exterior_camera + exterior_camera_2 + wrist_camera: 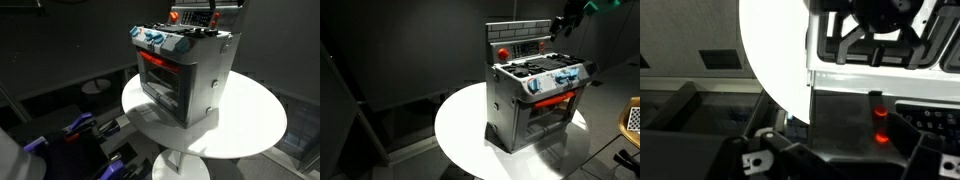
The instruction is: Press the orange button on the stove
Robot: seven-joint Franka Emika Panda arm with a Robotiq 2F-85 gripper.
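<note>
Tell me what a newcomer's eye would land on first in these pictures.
The silver-grey toy stove stands out most, with its red-orange oven handle and blue knobs. It sits on a round white table in a dark room. Next comes the gripper, which hangs by the upper corner of the stove's raised back panel.

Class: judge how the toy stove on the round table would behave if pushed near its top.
Boxy and rigid-looking, the stove probably won't flex. Seemingly light, it may slide on the smooth table; standing tall, it might tip.
</note>
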